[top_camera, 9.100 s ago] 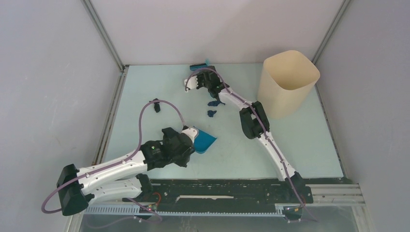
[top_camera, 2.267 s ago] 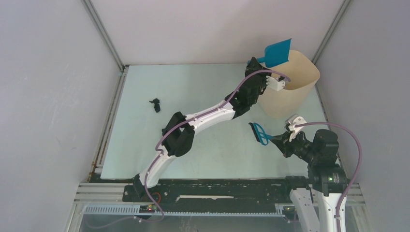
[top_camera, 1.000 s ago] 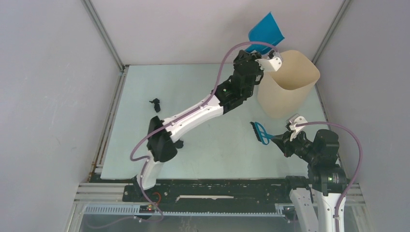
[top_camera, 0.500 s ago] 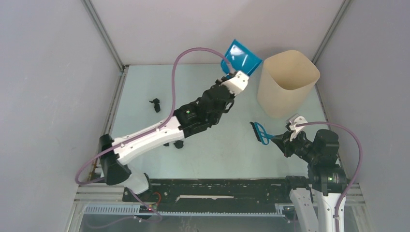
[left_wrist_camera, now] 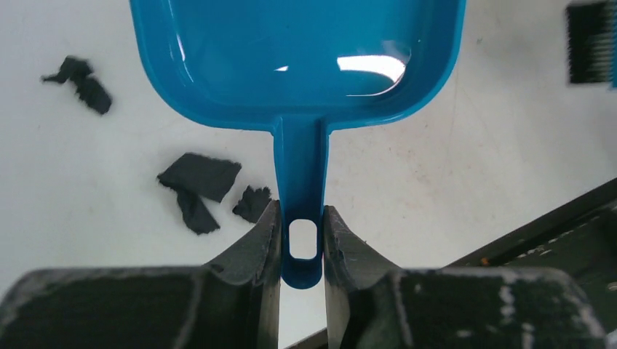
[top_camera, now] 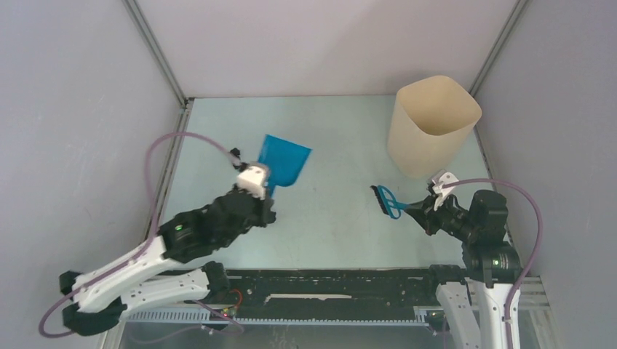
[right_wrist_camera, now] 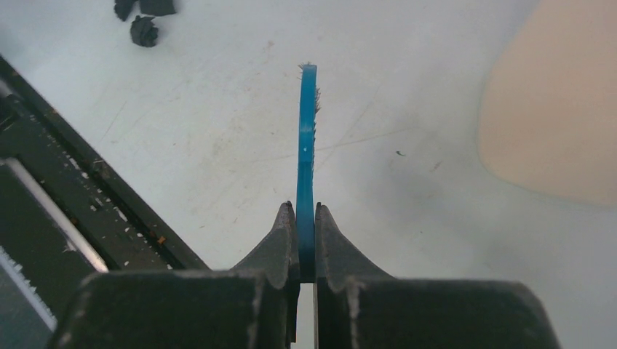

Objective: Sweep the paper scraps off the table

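Observation:
My left gripper (top_camera: pixel 256 182) (left_wrist_camera: pixel 300 218) is shut on the handle of the blue dustpan (top_camera: pixel 284 159) (left_wrist_camera: pixel 298 51). It holds the pan, which is empty, above the left half of the pale green table (top_camera: pixel 335 233). Dark paper scraps (left_wrist_camera: pixel 200 177) lie on the table just left of the handle, with another dark bit (left_wrist_camera: pixel 80 75) farther left. One black scrap (top_camera: pixel 234 154) shows beside the pan in the top view. My right gripper (top_camera: pixel 428 210) (right_wrist_camera: pixel 305 214) is shut on the small blue brush (top_camera: pixel 386 200) (right_wrist_camera: pixel 307 138), held above the table's right half. Dark scraps (right_wrist_camera: pixel 144 30) show far off in the right wrist view.
The tall beige bin (top_camera: pixel 434 123) stands at the back right, also in the right wrist view (right_wrist_camera: pixel 560 102). The black rail (top_camera: pixel 327 287) runs along the near edge. Grey walls close in the left, back and right sides. The brush bristles (left_wrist_camera: pixel 589 40) show at the left wrist view's top right.
My left arm has swung the dustpan from over the bin back to the left and down, over the scraps at the table's left. The right arm with the brush has hardly moved.

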{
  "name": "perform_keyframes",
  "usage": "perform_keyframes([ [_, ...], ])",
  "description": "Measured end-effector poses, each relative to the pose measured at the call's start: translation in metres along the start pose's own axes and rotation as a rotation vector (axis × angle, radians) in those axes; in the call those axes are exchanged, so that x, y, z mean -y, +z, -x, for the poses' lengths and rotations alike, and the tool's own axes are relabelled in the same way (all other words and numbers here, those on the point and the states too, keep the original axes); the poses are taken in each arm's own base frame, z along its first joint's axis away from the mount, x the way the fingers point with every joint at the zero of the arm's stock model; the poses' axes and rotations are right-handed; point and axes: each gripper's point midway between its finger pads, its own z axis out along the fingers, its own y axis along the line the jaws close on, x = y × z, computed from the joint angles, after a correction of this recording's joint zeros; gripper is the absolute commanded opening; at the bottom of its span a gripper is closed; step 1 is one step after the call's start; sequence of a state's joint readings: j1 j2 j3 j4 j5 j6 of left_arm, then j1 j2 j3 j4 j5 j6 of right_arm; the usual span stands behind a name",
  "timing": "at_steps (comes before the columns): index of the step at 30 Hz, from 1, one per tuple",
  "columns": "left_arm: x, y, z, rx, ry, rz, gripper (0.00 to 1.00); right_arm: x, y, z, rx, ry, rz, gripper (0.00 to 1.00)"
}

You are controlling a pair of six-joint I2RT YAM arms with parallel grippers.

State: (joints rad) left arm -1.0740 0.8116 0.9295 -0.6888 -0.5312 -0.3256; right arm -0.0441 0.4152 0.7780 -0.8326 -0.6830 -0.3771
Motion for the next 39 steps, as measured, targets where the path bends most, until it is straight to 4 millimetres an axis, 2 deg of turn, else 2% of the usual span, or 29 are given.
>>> perform_keyframes([
  [1, -0.013, -0.017, 0.000, 0.023, -0.061, 0.016, 0.14, -0.002, 0.004, 0.000, -0.008, 0.007, 0.029, 0.00],
  [4, -0.046, -0.050, 0.000, 0.085, -0.185, 0.085, 0.13, -0.013, 0.019, -0.001, -0.062, 0.025, 0.135, 0.00],
  [8, -0.088, -0.079, -0.008, 0.137, -0.279, 0.213, 0.04, -0.047, 0.046, 0.014, -0.174, -0.018, 0.348, 0.00],
  [14, -0.125, -0.090, -0.016, 0.167, -0.271, 0.395, 0.00, -0.086, 0.094, 0.052, -0.263, -0.082, 0.532, 0.00],
  [18, -0.140, -0.084, -0.027, 0.195, -0.231, 0.498, 0.00, -0.106, 0.130, 0.078, -0.255, -0.039, 0.595, 0.00],
  [21, -0.147, -0.074, -0.040, 0.188, -0.190, 0.561, 0.00, -0.117, 0.169, 0.094, -0.211, 0.067, 0.614, 0.00],
  [24, -0.152, -0.069, -0.044, 0.190, -0.170, 0.608, 0.00, -0.125, 0.210, 0.108, -0.174, 0.214, 0.627, 0.00],
  [33, -0.165, -0.080, -0.029, 0.303, -0.251, 0.654, 0.00, -0.134, 0.383, 0.166, -0.153, 0.771, 0.643, 0.00],
  [36, -0.167, -0.081, -0.028, 0.330, -0.278, 0.660, 0.00, -0.136, 0.432, 0.160, -0.164, 0.902, 0.658, 0.00],
  [39, -0.166, -0.074, -0.035, 0.333, -0.269, 0.656, 0.00, -0.139, 0.470, 0.125, -0.226, 0.999, 0.603, 0.00],
])
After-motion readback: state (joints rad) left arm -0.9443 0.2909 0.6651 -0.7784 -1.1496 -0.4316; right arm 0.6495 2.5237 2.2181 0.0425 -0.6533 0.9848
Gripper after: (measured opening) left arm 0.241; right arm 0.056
